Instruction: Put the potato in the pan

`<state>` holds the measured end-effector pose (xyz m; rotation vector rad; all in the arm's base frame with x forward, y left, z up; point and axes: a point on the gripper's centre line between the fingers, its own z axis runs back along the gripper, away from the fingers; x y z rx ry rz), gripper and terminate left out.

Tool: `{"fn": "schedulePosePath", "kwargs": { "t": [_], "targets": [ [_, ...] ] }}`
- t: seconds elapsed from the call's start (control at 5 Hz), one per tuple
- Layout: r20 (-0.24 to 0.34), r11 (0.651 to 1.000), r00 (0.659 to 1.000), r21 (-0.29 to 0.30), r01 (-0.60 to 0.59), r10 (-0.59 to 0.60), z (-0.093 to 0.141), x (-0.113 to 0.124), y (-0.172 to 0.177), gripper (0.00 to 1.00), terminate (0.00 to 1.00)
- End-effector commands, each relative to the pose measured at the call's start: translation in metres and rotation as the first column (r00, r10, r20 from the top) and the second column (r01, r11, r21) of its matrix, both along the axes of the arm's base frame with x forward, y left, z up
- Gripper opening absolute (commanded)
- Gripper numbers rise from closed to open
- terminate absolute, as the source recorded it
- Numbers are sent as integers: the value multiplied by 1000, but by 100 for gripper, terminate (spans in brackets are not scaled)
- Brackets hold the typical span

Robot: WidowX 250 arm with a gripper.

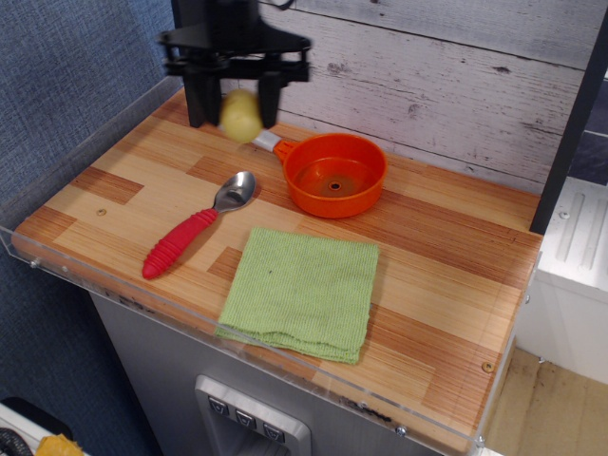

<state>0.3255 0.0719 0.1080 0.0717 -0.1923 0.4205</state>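
The pale yellow-green potato (240,116) hangs in the air, held between the two black fingers of my gripper (237,106). The gripper is shut on it, above the grey-white handle (269,142) of the pan and to the left of the bowl. The orange pan (334,175) stands on the wooden counter near the back wall. It is empty, with a central rivet showing inside. The potato is slightly blurred.
A metal spoon with a red handle (195,226) lies left of centre. A folded green cloth (301,291) lies at the front middle. A clear plastic lip (237,348) runs along the counter's front edge. A dark post (568,123) stands at the right.
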Motion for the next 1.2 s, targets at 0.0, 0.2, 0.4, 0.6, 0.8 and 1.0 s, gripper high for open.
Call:
{"fn": "schedulePosePath", "kwargs": {
  "t": [0.0, 0.2, 0.4, 0.6, 0.8, 1.0],
  "targets": [
    [48, 998, 998, -24, 53, -51, -10, 24, -23, 0, 0],
    [48, 997, 997, -45, 64, -62, -24, 32, -27, 0, 0],
    [66, 997, 996, -61, 57, -53, -35, 43, -30, 0, 0],
    [64, 996, 996, -64, 63, -59, -45, 48, -35, 0, 0],
    [72, 995, 995, -70, 70, -65, -53, 53, -39, 0, 0],
    [76, 995, 995, -70, 76, -71, -55, 57, -42, 0, 0]
  ]
}}
